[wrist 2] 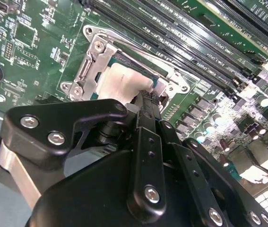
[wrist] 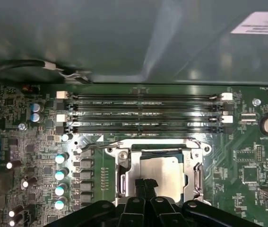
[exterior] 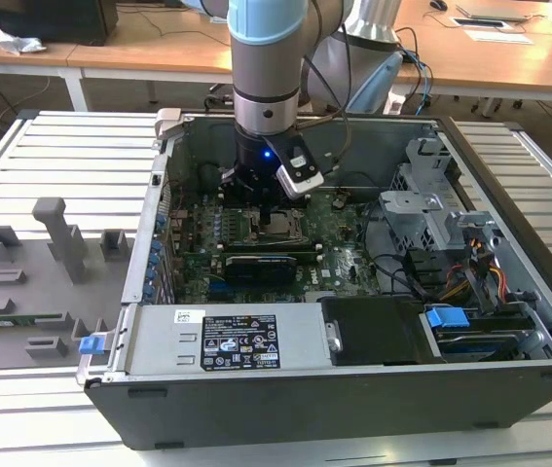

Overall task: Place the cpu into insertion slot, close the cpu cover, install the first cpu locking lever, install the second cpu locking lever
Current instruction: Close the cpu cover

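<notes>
One chip, and we have it seated: the cpu [wrist: 167, 171] lies in the insertion slot [wrist: 162, 152], framed by the cpu cover [wrist: 198, 176]. Our jaws are pressed together, empty, tips at the slot's edge. We judge it light, stiff, fragile underneath: edges only.

Clear top access into the open case [exterior: 353, 409]; memory slots [wrist: 148, 113] just beside the insertion slot [wrist: 196, 176].
</notes>
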